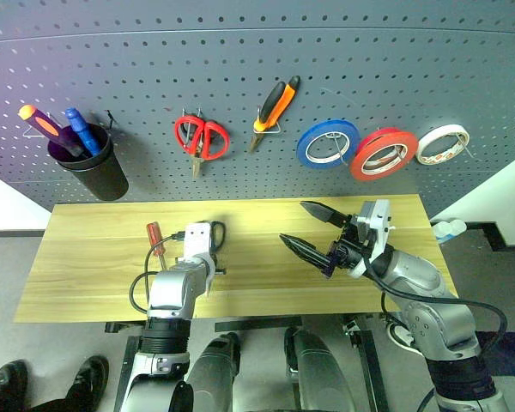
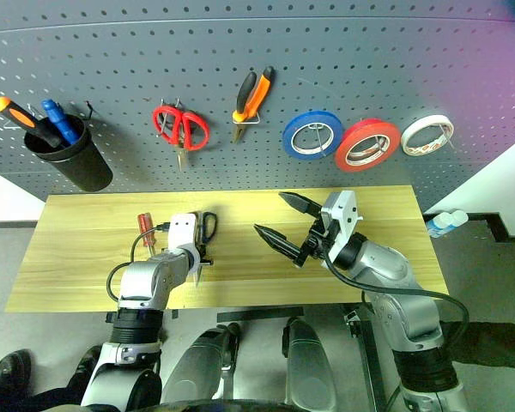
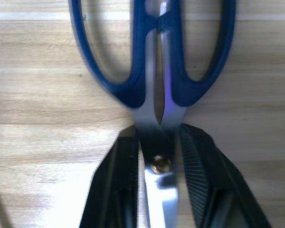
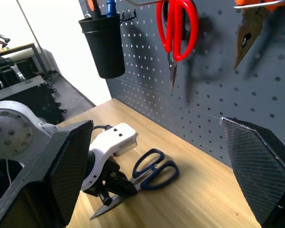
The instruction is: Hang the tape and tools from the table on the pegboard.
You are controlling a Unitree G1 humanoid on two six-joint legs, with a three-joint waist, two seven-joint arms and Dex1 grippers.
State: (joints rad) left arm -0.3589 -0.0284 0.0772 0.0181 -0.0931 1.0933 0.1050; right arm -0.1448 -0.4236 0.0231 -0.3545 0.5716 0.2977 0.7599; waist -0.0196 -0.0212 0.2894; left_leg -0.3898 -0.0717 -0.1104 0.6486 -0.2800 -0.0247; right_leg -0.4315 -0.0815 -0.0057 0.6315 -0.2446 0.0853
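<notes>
The steel scissors (image 4: pixel 154 168) with dark blue handles lie flat on the light wood table (image 1: pixel 86 249). My left gripper (image 3: pixel 156 142) points down at them and is shut on the blades at the pivot screw. A slim screwdriver (image 1: pixel 154 233) with a clear-red handle lies on the table just left of that hand. Small pliers (image 1: pixel 273 105) with orange-and-black handles hang on a hook of the dark grey pegboard (image 1: pixel 240 51). Above the table's right half, my right gripper (image 1: pixel 293 223) hovers wide open, holding nothing. The tape is in view.
On the pegboard hang a black cup (image 1: pixel 90 163) holding two screwdrivers, red-handled scissors (image 1: pixel 201 137), a blue tape ring (image 1: pixel 327 142), a thin red ring (image 1: pixel 383 153) and a white ring (image 1: pixel 443 143). A person's shoes (image 1: pixel 43 382) show below the table's left front.
</notes>
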